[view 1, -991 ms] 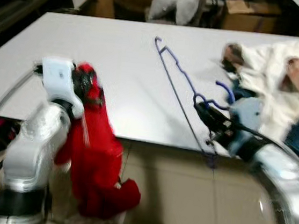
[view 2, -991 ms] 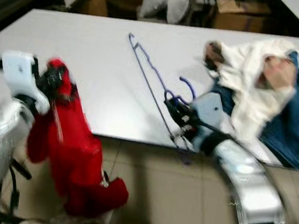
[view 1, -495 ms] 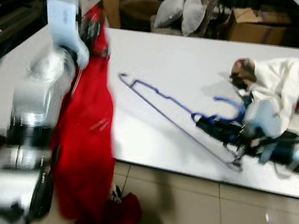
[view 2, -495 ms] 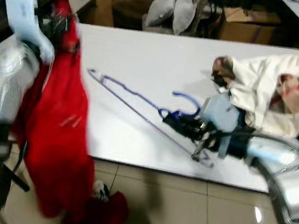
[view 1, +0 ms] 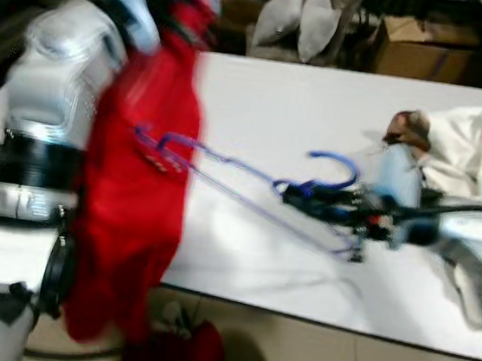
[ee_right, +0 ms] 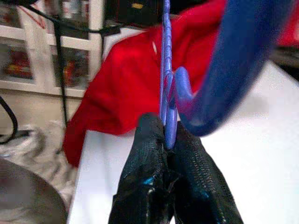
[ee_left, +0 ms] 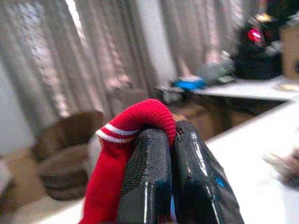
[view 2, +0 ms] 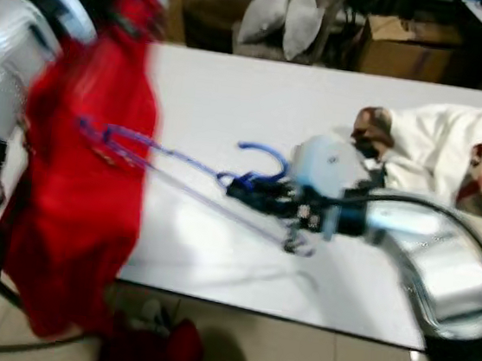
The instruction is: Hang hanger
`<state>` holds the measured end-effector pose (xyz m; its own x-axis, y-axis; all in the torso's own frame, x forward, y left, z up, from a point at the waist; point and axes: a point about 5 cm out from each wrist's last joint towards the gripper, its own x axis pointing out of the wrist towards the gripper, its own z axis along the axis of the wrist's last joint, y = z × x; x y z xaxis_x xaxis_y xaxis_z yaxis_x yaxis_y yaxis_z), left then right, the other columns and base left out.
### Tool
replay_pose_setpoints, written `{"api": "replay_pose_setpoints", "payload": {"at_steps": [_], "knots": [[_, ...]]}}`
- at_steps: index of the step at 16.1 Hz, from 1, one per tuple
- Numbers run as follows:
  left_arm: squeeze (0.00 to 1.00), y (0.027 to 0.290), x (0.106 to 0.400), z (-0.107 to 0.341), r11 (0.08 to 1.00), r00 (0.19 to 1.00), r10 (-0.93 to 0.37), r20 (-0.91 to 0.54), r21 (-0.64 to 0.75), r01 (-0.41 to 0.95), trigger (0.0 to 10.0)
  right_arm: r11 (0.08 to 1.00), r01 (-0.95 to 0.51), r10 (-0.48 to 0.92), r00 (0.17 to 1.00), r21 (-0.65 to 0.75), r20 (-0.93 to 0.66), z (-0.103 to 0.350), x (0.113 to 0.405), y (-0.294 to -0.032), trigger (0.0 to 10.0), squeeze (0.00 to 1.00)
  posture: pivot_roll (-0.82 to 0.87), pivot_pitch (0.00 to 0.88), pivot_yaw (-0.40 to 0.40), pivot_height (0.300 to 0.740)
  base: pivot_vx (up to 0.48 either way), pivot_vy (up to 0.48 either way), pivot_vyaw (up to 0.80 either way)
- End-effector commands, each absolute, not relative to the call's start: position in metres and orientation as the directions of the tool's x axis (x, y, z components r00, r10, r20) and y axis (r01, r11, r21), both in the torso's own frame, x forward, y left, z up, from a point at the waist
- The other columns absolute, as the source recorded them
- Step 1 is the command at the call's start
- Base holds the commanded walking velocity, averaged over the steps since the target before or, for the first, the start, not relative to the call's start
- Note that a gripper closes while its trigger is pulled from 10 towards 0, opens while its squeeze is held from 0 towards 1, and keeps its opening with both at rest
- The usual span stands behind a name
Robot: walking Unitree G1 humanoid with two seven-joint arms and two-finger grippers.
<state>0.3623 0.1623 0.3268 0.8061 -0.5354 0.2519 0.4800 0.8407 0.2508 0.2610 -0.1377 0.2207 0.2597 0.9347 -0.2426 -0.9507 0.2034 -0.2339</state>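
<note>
Red garment (view 1: 140, 186) hangs clamped in the left gripper (ee_left: 169, 140); right gripper (ee_right: 167, 140) pinches the blue hanger (view 1: 250, 177), whose far end reaches the cloth.

The hanger (view 1: 249, 181) is thin blue-purple wire with an open curved hook, held upright on edge above the white counter (view 1: 275, 106). It runs left to right — its far tip reaches into the red garment (view 1: 135, 195), its hook curls upward at the right end. The right gripper (view 2: 261, 193) has its jaws closed on the hanger just below the hook. The red garment — knit, with a white-striped cuff — hangs in a long drape at the counter's left edge, pinched at its top by the left gripper (ee_left: 170, 154).
</note>
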Motion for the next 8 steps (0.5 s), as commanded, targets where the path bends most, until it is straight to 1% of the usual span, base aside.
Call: {"api": "replay_pose_setpoints", "payload": {"at_steps": [1, 3, 4, 5, 6, 7, 8], "knots": [[0.00, 0.168, 0.355, 0.331, 0.839, 0.800, -0.539, 0.263, 0.253, 0.482, 10.0, 0.147, -0.958, 0.946, 0.209, -0.247, -0.248, 0.219, 0.262, -0.126, 10.0, 0.00, -0.04, 0.060, 0.037, 0.740, 0.000, 0.000, 0.00], [0.00, 0.163, 0.347, 0.333, 0.822, 0.776, -0.568, 0.274, 0.242, 0.516, 10.0, 0.117, -0.965, 0.951, 0.177, -0.234, -0.254, 0.213, 0.271, -0.115, 10.0, 0.00, -0.03, 0.064, 0.015, 0.740, 0.000, 0.000, 0.00], [0.00, 0.157, 0.339, 0.336, 0.797, 0.748, -0.604, 0.276, 0.238, 0.555, 10.0, 0.132, -0.961, 0.949, 0.193, -0.242, -0.250, 0.211, 0.283, -0.107, 10.0, 0.00, -0.03, 0.066, 0.007, 0.740, 0.000, 0.000, 0.00], [0.00, 0.153, 0.332, 0.338, 0.769, 0.716, -0.639, 0.282, 0.234, 0.595, 10.0, 0.182, -0.949, 0.932, 0.250, -0.257, -0.261, 0.207, 0.299, -0.101, 10.0, 0.00, -0.02, 0.066, 0.004, 0.740, 0.000, 0.000, 0.00], [0.00, 0.151, 0.323, 0.342, 0.750, 0.690, -0.661, 0.295, 0.225, 0.622, 10.0, 0.245, -0.926, 0.904, 0.326, -0.288, -0.277, 0.207, 0.322, -0.094, 10.0, 0.00, -0.03, 0.065, 0.003, 0.740, 0.000, 0.000, 0.00], [0.00, 0.151, 0.320, 0.345, 0.745, 0.681, -0.665, 0.306, 0.224, 0.628, 10.0, 0.266, -0.917, 0.894, 0.350, -0.298, -0.279, 0.209, 0.331, -0.092, 10.0, 0.00, -0.03, 0.064, 0.003, 0.740, 0.000, 0.000, 0.00], [0.00, 0.152, 0.319, 0.349, 0.748, 0.677, -0.661, 0.322, 0.215, 0.628, 10.0, 0.306, -0.892, 0.874, 0.402, -0.331, -0.274, 0.214, 0.342, -0.092, 10.0, 0.00, -0.03, 0.064, 0.002, 0.740, 0.000, 0.000, 0.00]]}}
